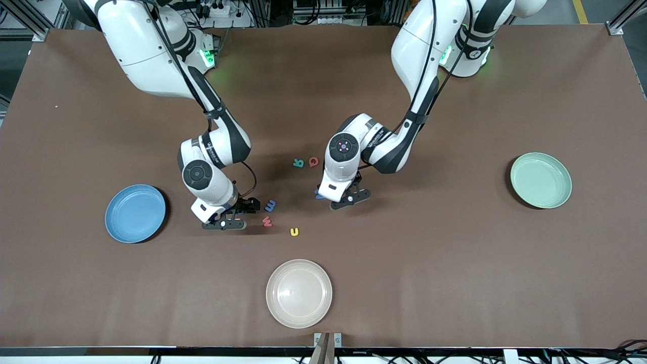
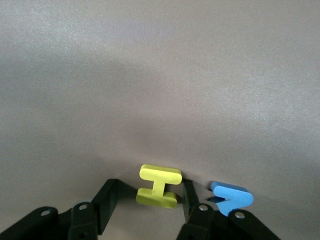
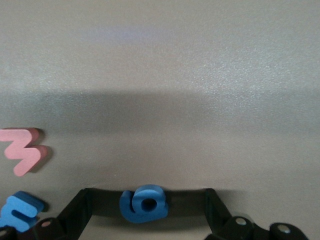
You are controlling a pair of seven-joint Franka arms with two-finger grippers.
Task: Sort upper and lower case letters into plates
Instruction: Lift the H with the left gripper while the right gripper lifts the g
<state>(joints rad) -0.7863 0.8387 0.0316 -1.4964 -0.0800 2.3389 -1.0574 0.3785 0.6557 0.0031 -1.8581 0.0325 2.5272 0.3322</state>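
Observation:
My left gripper point(image 2: 150, 187) is down at the table's middle point(image 1: 349, 198), open around a flat yellow letter I point(image 2: 159, 186). One finger point(image 2: 189, 192) touches the letter and the other stands apart from it. A blue letter point(image 2: 231, 197) lies just outside that finger point(image 1: 319, 194). My right gripper point(image 3: 147, 195) is low on the table point(image 1: 227, 220), open wide, with a rounded blue letter point(image 3: 144, 204) lying loose between its fingers. A sky blue plate point(image 1: 113, 212) sits at the right arm's end. A mint green plate point(image 1: 516, 177) sits at the left arm's end.
A teal letter point(image 1: 298, 162) and a red letter point(image 1: 313, 161) lie between the arms. A blue letter point(image 1: 270, 205), a pink-red letter point(image 1: 267, 221) and a yellow letter point(image 1: 294, 231) lie beside the right gripper. A cream-white plate point(image 1: 275, 275) sits nearest the front camera.

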